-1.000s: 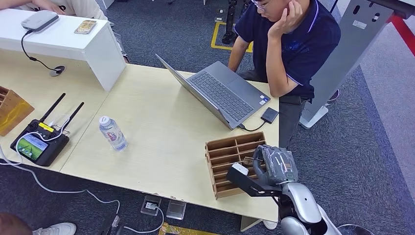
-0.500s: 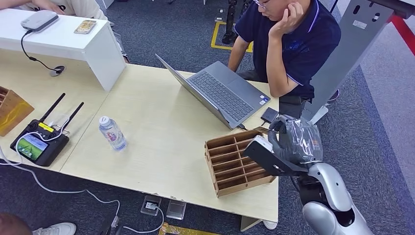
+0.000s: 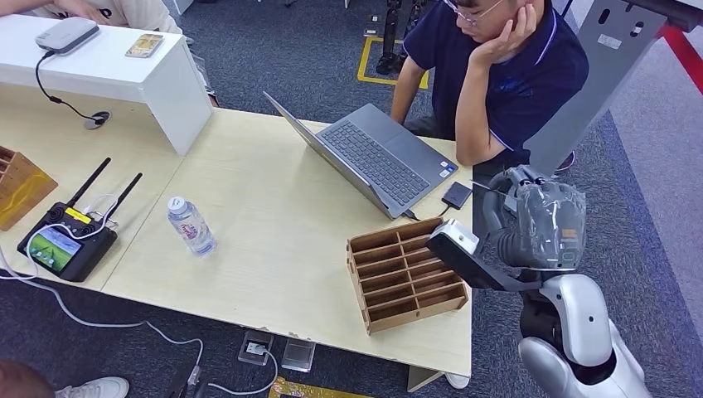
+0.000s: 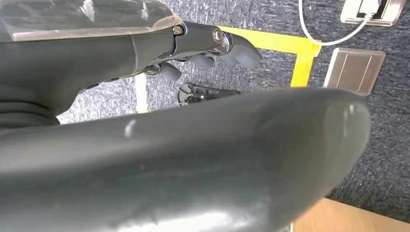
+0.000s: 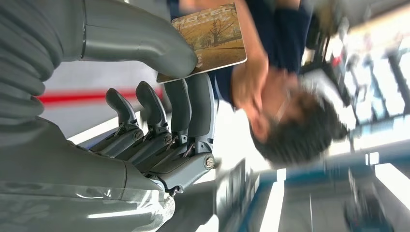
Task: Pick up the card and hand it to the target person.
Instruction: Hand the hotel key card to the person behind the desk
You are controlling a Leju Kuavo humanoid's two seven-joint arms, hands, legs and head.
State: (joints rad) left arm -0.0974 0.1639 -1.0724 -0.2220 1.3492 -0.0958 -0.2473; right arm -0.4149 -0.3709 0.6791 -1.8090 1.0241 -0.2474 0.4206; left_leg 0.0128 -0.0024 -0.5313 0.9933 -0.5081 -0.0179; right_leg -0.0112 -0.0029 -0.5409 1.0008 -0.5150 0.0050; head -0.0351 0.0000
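The card [image 5: 212, 36], printed with a brownish picture, is pinched between the thumb and fingers of my right hand [image 5: 159, 96]. In the head view my right hand [image 3: 537, 220] is raised beside the table's right end, just past the wooden slotted holder [image 3: 404, 274] and close below the seated person [image 3: 497, 75]. That person wears a dark blue shirt, rests chin on hand and faces a laptop [image 3: 373, 157]. My left hand [image 4: 145, 145] hangs over carpet, its fingers [image 4: 212, 46] spread away from the thumb and holding nothing.
On the table [image 3: 273, 274] stand a water bottle [image 3: 191, 225], a black controller with antennas [image 3: 65, 240] and a small dark drive [image 3: 457, 195] by the laptop. A white riser [image 3: 124, 70] sits at the back left. A grey pillar [image 3: 597, 75] stands behind the person.
My right hand has lifted from the wooden holder and moved up and to the right, toward the person. The person has leaned slightly to the right.
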